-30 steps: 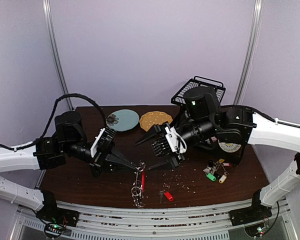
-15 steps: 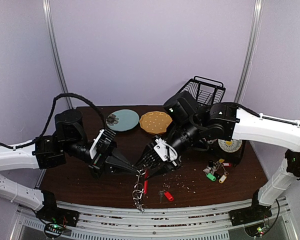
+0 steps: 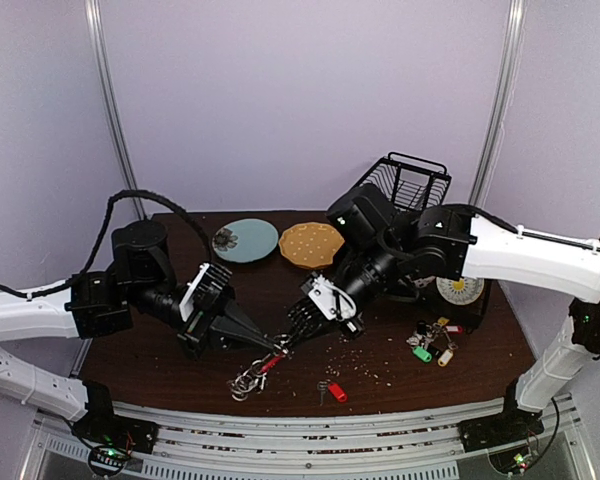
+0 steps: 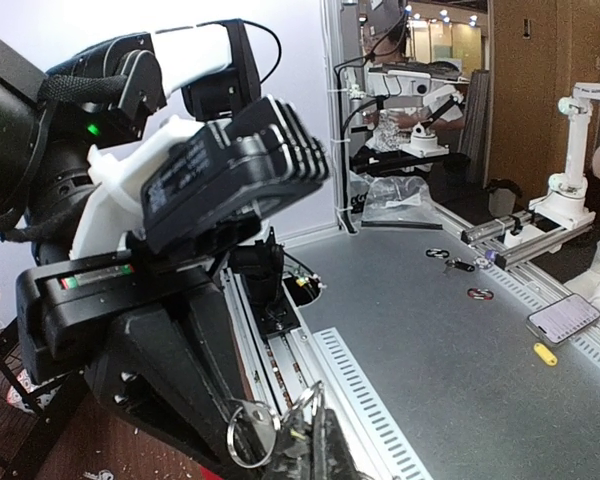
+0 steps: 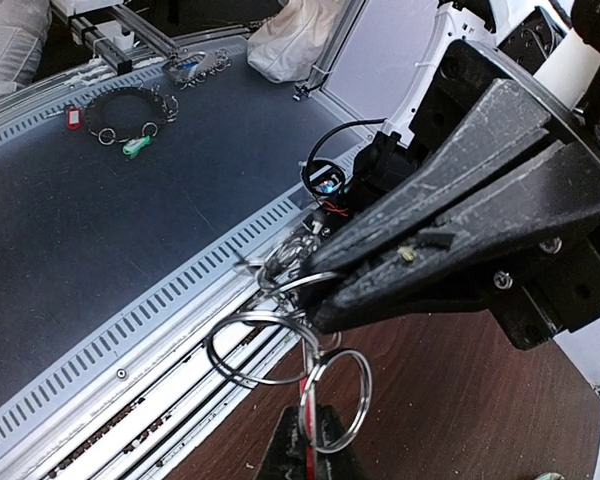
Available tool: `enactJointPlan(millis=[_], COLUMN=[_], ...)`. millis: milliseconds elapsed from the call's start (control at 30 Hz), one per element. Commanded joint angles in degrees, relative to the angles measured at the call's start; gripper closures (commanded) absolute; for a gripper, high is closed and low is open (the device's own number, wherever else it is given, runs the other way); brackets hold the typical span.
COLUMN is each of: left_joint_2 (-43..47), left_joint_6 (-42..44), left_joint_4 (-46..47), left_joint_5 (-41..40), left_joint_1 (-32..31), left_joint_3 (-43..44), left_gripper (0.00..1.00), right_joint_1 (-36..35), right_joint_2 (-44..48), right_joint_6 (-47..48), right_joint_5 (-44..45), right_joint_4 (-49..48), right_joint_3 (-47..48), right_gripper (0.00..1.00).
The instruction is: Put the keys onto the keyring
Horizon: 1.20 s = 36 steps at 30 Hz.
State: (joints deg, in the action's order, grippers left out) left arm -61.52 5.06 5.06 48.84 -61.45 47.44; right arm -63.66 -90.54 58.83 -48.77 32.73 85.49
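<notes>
The keyring (image 3: 252, 375), a bunch of silvery loops with a red sleeve (image 3: 270, 362), hangs over the table's front edge between both grippers. My left gripper (image 3: 272, 348) is shut on its loops, which show at my fingertips in the left wrist view (image 4: 248, 436). My right gripper (image 3: 286, 340) is shut on the red sleeve (image 5: 307, 440), with two big loops (image 5: 270, 345) just above its tips and the left fingers (image 5: 460, 220) right against them. One loose key with a red tag (image 3: 332, 391) lies on the table to the right of the keyring.
A bunch of keys with green, yellow and red tags (image 3: 432, 346) lies at the right. A teal plate (image 3: 246, 240) and an orange plate (image 3: 311, 243) sit at the back, a black wire basket (image 3: 405, 182) behind the right arm. Crumbs dot the table front.
The keyring hung straight down from the grippers; now its loops have swung left and up, lying slanted. The right gripper has closed in on the red sleeve at the left fingertips.
</notes>
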Motion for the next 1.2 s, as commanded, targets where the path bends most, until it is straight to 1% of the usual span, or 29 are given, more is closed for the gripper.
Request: enactJointPlan(millis=[0, 167, 233, 333, 433, 600, 667, 767, 833, 1033, 1100, 1167], left_joint_2=[-0.04, -0.12, 0.30, 1.44, 1.13, -0.45, -0.91, -0.91, -0.80, -1.31, -1.41, -1.34], left_joint_6=[1.37, 2.12, 1.97, 1.02, 1.09, 0.54, 0.80, 1.55, 1.83, 2.15, 2.14, 1.91], left_joint_4=[-0.15, -1.71, -1.06, 1.59, 1.76, 2.89, 2.37, 1.29, 0.85, 0.41, 0.53, 0.88], left_joint_5=[-2.03, -4.76, -3.55, -0.69, 0.65, 4.36, 5.32, 6.70, 7.32, 8.03, 8.30, 8.41], left_joint_1=[-0.07, -0.07, -0.07, -0.07, -0.07, -0.07, -0.07, -0.07, -0.03, -0.07, -0.07, -0.07], left_joint_3=[1.09, 1.25, 1.12, -0.06, -0.24, -0.24, 0.16, 0.61, 0.71, 0.81, 0.83, 0.81], left_gripper=[1.00, 1.00, 1.00, 1.00, 1.00, 1.00, 1.00, 1.00, 1.00, 1.00, 1.00, 1.00], right_joint_1=[-0.07, -0.57, -0.87, -1.47, -1.99, -2.23, -2.34, -2.30, -2.27, -2.30, -2.43, -3.15], right_joint_2=[4.19, 8.70, 10.15, 12.13, 13.41, 13.90, 13.97, 14.42, 15.09, 17.50, 18.03, 19.05], right_joint_6=[-6.49, -12.67, -13.36, -14.75, -17.21, -17.45, -16.97, -15.95, -13.41, -11.45, -11.64, -11.59], right_joint_5=[-0.36, 2.49, 3.08, 3.58, 4.09, 4.76, 4.91, 5.16, 5.75, 7.84, 7.57, 9.28], right_joint_4=[-6.85, -16.13, -17.60, -19.39, -21.62, -22.24, -21.79, -19.90, -18.83, -19.65, -21.29, -26.37], right_joint_3=[-3.34, -9.72, -11.78, -15.41, -17.51, -17.60, -17.34, -16.68, -16.34, -16.11, -16.15, -17.30], right_gripper=[1.00, 1.00, 1.00, 0.93, 0.85, 0.74, 0.67, 0.55, 0.51, 0.51, 0.55, 0.64])
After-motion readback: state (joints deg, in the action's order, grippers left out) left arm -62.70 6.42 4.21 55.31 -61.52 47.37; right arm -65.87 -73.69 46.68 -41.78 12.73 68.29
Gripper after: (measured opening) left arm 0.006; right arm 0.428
